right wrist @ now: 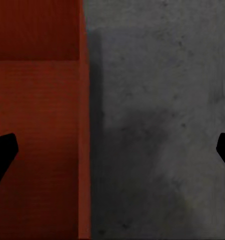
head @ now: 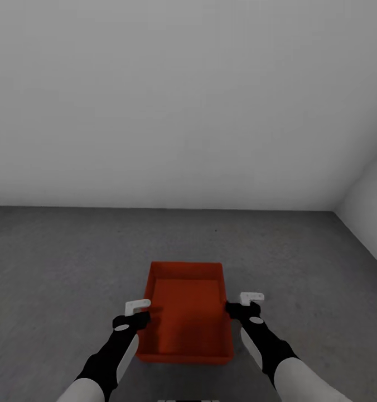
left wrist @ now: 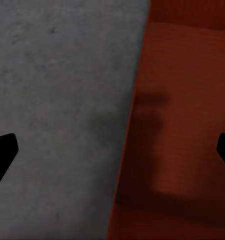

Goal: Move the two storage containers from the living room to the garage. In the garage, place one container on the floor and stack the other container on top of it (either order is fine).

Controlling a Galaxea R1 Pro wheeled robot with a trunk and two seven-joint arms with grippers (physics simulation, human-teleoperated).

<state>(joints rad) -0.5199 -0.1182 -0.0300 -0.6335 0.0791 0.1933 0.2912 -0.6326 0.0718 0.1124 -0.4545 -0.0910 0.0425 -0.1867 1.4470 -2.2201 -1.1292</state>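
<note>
One storage container (head: 187, 312) sits on the dark garage floor (head: 54, 268); left gripper (head: 137, 312) and right gripper (head: 241, 306) straddle its side walls, fingers apart. The second container is not stacked yet.

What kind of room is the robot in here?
Probably a garage or a similar bare utility room: a dark grey concrete-like floor, plain white-grey walls meeting at a corner, and no furniture, just one orange-red open rectangular box on the floor.
</note>
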